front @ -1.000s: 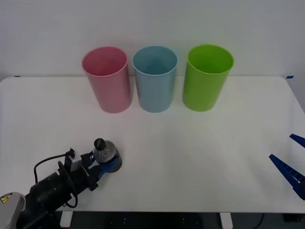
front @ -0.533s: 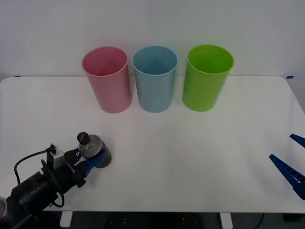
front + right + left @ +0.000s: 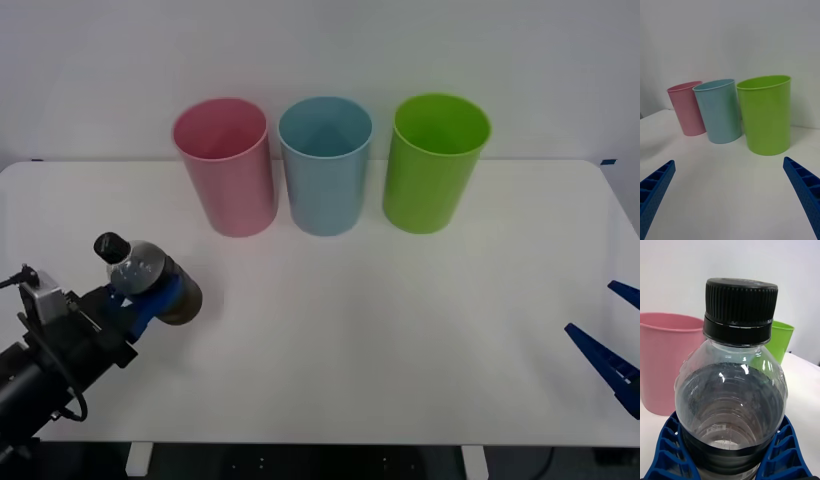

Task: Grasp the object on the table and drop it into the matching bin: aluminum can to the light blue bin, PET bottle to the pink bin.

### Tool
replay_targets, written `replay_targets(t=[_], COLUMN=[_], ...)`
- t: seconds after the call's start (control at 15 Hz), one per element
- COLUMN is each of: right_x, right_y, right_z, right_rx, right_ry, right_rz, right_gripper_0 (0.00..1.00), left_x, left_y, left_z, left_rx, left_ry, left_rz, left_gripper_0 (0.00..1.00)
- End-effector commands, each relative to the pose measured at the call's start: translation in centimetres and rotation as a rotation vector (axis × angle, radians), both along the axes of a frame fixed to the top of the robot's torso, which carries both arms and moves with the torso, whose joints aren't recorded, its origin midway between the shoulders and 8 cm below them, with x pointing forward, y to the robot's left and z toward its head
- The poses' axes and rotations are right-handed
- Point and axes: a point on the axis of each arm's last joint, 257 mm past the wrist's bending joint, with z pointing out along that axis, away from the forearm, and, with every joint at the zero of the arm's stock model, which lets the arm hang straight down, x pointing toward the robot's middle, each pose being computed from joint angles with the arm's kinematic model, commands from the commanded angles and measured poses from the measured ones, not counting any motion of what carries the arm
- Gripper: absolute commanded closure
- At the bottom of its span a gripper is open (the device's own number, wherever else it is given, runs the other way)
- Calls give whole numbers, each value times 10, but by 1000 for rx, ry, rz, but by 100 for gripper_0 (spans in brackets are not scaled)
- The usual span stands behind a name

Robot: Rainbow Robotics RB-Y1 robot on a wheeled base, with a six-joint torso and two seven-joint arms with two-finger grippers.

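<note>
Half done: your left hand [image 3: 150, 295] grips the bottle [image 3: 148, 280], lifted off the tabletop [image 3: 400, 330], near the pink bin [image 3: 228, 170]; dropping remains. Right hand [image 3: 730, 198] idles open.

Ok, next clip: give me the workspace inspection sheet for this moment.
Surface: white rectangular table, bare in the middle.
Job's things: small clear plastic bottle with black cap, held off the table; tall pink plastic bin; tall light blue bin.
Clutter: tall green bin.
Grippers: left gripper shut on the bottle; right gripper open, at the table's right edge.
Cables: black cable on left arm.
Surroundings: plain white wall.
</note>
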Motion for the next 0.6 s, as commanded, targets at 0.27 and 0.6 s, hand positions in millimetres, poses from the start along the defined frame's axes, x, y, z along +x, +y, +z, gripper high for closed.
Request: replay_targets(t=[0.27, 0.6], right_x=[0, 0], right_y=[0, 0], right_z=[0, 0], right_rx=[0, 0], right_ry=[0, 0], right_rz=[0, 0], right_gripper_0=[0, 0], left_x=[4, 32], left_y=[16, 36], left_z=[60, 110], left_rx=[-88, -86], left_ry=[-20, -92], left_rz=[22, 72], left_gripper_0=[100, 100])
